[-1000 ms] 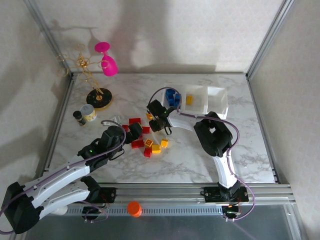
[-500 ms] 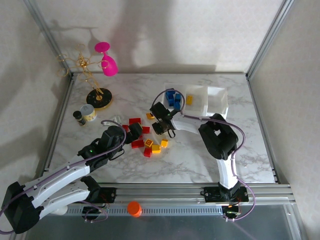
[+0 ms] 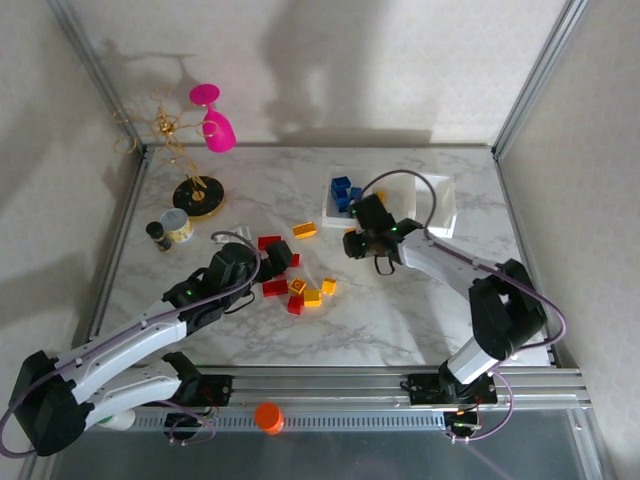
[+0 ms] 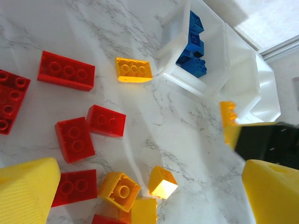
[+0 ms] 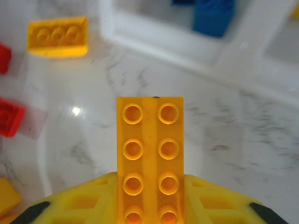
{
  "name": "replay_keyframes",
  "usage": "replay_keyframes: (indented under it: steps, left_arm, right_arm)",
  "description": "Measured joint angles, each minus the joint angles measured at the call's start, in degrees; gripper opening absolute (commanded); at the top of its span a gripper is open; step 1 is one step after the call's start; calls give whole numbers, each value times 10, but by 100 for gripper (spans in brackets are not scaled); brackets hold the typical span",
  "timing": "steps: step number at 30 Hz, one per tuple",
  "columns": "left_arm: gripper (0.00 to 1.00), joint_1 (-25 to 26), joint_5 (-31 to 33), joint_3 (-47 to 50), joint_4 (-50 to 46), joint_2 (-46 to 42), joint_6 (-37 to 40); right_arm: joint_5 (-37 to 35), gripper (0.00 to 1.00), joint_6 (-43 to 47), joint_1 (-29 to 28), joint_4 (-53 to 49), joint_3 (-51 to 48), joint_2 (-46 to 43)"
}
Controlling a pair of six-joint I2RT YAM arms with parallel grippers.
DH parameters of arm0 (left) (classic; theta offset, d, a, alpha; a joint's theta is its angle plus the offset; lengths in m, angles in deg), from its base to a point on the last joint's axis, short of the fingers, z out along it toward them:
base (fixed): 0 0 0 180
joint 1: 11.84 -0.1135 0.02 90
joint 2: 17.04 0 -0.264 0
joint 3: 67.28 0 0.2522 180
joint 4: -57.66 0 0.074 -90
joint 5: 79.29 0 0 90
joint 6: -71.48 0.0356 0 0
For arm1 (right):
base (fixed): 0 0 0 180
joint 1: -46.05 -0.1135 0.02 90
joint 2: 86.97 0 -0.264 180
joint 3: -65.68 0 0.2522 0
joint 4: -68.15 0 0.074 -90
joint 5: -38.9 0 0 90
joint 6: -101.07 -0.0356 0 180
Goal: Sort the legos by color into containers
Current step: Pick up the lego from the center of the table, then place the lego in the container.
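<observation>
My right gripper (image 3: 354,243) is shut on a long yellow lego (image 5: 150,154), held above the marble just short of the containers (image 3: 446,214). The brick also shows in the left wrist view as a yellow lego (image 4: 228,120). In the left tray (image 4: 172,42) lie blue legos (image 3: 343,190). My left gripper (image 3: 281,258) hangs open over the loose pile, with its fingers (image 4: 28,191) wide apart. Below it lie red legos (image 4: 66,70), three small yellow legos (image 4: 163,182) and a flat yellow lego (image 3: 304,230).
At the back left are a pink goblet (image 3: 214,120), a gold wire stand (image 3: 196,195), a small round tin (image 3: 177,224) and a dark little bottle (image 3: 159,236). Metal frame posts border the table. An orange knob (image 3: 267,416) sits on the front rail.
My right gripper closed on the long yellow brick, lifted it and carried it right towards the trays, uncovering the flat yellow brick. My left gripper edged slightly right.
</observation>
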Motion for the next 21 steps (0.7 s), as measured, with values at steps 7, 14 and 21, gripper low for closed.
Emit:
replay_keyframes:
  steps: [7,14,21]
  left_arm:
    - [100,0,-24,-33,28,58,11]
    - [100,0,-36,-54,55,99,17]
    - [100,0,-41,-71,60,123,21]
  right_arm:
    - [-18,32,-12,105,-6,22,-3]
    - [-31,32,-12,140,10,120,115]
    - [-32,34,3,158,16,220,233]
